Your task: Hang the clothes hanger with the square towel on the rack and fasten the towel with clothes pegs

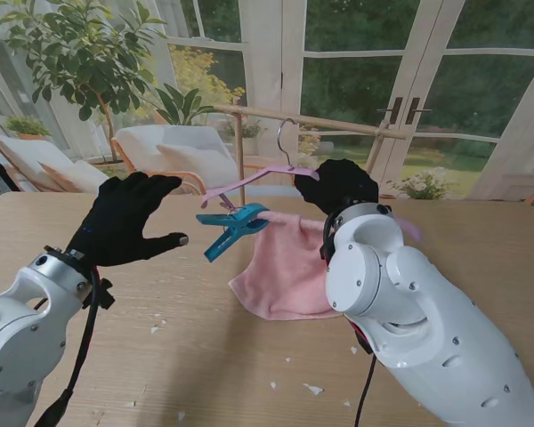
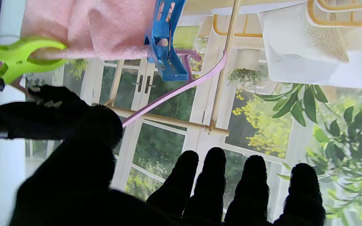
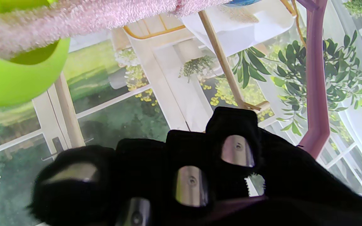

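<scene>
Before the garden windows the wooden rack [image 1: 338, 124] stands past the table; the right hand [image 1: 336, 185] grips the hanger [image 1: 249, 182] with towel [image 1: 285, 262] just below it; the left hand [image 1: 125, 221], empty and spread, waits leftward.

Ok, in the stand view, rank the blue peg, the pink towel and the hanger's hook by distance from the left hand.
1. Blue peg: just right of the open left hand.
2. Pink towel: further right, draped to the table.
3. Hanger's hook: farthest, up by the rack.
</scene>
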Controlling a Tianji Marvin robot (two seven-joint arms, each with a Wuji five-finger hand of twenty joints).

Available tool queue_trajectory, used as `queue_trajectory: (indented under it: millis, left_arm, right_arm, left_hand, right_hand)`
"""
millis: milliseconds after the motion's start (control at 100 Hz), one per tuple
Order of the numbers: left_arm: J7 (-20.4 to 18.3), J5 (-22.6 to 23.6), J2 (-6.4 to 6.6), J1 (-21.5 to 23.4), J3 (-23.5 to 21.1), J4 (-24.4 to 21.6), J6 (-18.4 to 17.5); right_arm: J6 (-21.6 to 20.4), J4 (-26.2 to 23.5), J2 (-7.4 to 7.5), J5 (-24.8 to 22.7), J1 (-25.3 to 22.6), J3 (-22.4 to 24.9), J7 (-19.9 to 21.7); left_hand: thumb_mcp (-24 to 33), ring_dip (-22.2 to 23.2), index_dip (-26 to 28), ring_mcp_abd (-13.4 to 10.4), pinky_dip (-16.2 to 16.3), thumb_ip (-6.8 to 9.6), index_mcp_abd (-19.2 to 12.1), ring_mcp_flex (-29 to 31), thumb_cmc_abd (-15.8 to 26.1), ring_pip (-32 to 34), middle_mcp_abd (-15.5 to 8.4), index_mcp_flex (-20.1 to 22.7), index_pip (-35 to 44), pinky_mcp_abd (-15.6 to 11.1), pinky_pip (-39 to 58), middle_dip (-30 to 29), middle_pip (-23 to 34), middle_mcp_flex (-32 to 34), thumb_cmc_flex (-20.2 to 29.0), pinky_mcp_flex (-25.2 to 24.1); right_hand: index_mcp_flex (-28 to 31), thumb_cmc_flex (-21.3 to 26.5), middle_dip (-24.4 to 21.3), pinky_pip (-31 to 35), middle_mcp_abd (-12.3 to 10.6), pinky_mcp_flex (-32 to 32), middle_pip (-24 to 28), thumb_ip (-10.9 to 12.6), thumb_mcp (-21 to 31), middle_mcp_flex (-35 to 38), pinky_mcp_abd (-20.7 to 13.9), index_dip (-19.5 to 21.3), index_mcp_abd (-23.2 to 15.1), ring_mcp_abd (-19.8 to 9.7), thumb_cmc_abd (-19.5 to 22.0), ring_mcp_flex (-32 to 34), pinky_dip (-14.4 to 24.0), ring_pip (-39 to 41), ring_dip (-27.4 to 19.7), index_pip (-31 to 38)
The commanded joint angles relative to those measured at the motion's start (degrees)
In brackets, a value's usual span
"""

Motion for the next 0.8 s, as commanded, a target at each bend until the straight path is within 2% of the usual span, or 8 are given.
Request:
queue_trajectory:
  millis: [0,10,30,100,270,360,540,790]
  left_arm:
    - [1.7,-2.23,-0.91,2.1,0.55,1.3,0.8]
    - [2.17,-2.66,-1.0,2.3,0.63,1.42,0.8]
    - [3.32,-3.51,-1.2,2.71,0.87,1.69,0.79]
    - [7.4,-5.45,-1.92,4.2,1.89,2.63,0.49]
    - [15.89,-7.11,-3.35,8.18,3.69,4.29,-1.22]
    - [19.08,-7.52,-3.87,9.74,4.48,5.18,-2.11]
    - [20.43,-7.22,-3.97,11.55,5.58,6.35,-2.94]
    - [20.74,-7.51,-3.98,11.64,6.26,7.4,-3.61]
  right_arm:
    - [-0.28,0.96,-0.33,0.54,0.53,0.45,0.83]
    - [-0.29,1.1,-0.32,0.65,0.61,0.48,0.87]
    - [-0.31,1.38,-0.29,0.86,0.78,0.55,0.97]
    - [-0.34,2.42,-0.22,1.73,1.43,0.76,1.32]
    - [-0.59,4.8,-0.17,4.37,2.92,1.64,1.83]
    - [-0.72,6.03,-0.16,5.85,3.84,2.18,2.12]
    - [-0.6,9.3,-0.1,8.89,6.7,2.57,3.05]
    - [-0.07,14.67,-0.36,14.54,11.09,2.14,3.78]
  left_hand:
    - [-0.03,0.14,-1.0,-0.94,1.33,1.59,-0.52,-2.74,2.05,-2.01,-1.32,0.86,-0.81,-1.79,-4.5,-0.28,-0.87,-1.62,1.46,-0.7]
    - [0.54,0.36,-1.29,-1.0,3.27,1.44,-0.48,-2.95,1.93,-2.4,-1.46,0.86,-0.73,-2.01,-7.0,-0.22,-0.72,-1.8,1.34,-0.34]
    - [1.04,0.5,-1.51,-1.11,4.74,1.36,-0.39,-3.21,1.8,-2.75,-1.47,0.96,-0.62,-2.18,-8.97,-0.14,-0.56,-1.95,1.36,-0.27]
    - [2.78,0.44,-2.01,-0.97,6.1,1.12,0.04,-3.17,1.48,-3.75,-0.85,1.91,-0.57,-2.61,-9.89,-0.06,0.09,-1.87,1.32,-1.4]
    - [5.92,1.03,-2.77,-1.66,5.69,0.57,0.61,-4.92,2.08,-4.12,-0.29,1.46,0.67,-3.76,-11.48,-0.2,1.02,-2.75,0.53,-2.58]
    - [6.31,1.22,-2.96,-2.34,3.4,0.53,0.61,-5.94,2.56,-4.26,-0.54,0.29,1.68,-4.39,-13.19,0.09,1.55,-3.85,0.22,-2.0]
    - [4.8,1.63,-2.55,-3.66,-0.12,0.74,0.08,-7.62,3.79,-4.36,-1.37,-2.66,3.86,-5.24,-14.47,0.43,1.77,-5.42,0.12,-1.37]
    - [4.52,1.79,-2.44,-3.85,-1.12,0.86,0.15,-7.86,3.84,-4.38,-1.29,-2.48,4.83,-5.48,-14.59,0.85,1.96,-5.42,0.25,-1.31]
  right_hand:
    - [2.82,0.35,-0.14,11.43,2.62,4.23,3.86,4.31,0.87,4.6,-8.37,1.91,-1.44,-4.41,3.01,1.41,64.42,9.95,2.97,0.93]
    - [2.85,0.36,-0.13,11.43,2.62,4.23,3.87,4.33,0.91,4.6,-8.37,1.9,-1.46,-4.41,2.99,1.41,64.42,9.95,2.97,0.94]
    - [2.87,0.32,-0.13,11.43,2.59,4.23,3.88,4.35,0.93,4.6,-8.38,1.9,-1.49,-4.42,2.96,1.41,64.42,9.95,2.98,0.93]
    - [2.94,0.19,-0.12,11.43,2.59,4.23,3.91,4.41,1.02,4.61,-8.39,1.9,-1.49,-4.43,2.89,1.41,64.43,9.95,2.99,0.92]
    - [3.06,-0.05,-0.13,11.43,2.63,4.23,4.0,4.53,1.27,4.62,-8.41,1.9,-1.62,-4.45,2.83,1.41,64.43,9.95,3.04,0.91]
    - [3.07,-0.09,-0.14,11.43,2.66,4.23,4.01,4.54,1.33,4.61,-8.41,1.91,-1.63,-4.37,2.74,1.4,64.44,9.96,3.05,0.9]
    - [3.14,-0.15,-0.17,11.43,2.72,4.22,4.04,4.52,1.43,4.61,-8.29,1.89,-1.54,-4.23,2.66,1.4,64.44,9.96,3.06,0.89]
    - [3.16,-0.2,-0.2,11.43,2.72,4.22,4.06,4.47,1.45,4.61,-8.22,1.9,-1.55,-4.11,2.67,1.4,64.45,9.97,3.05,0.88]
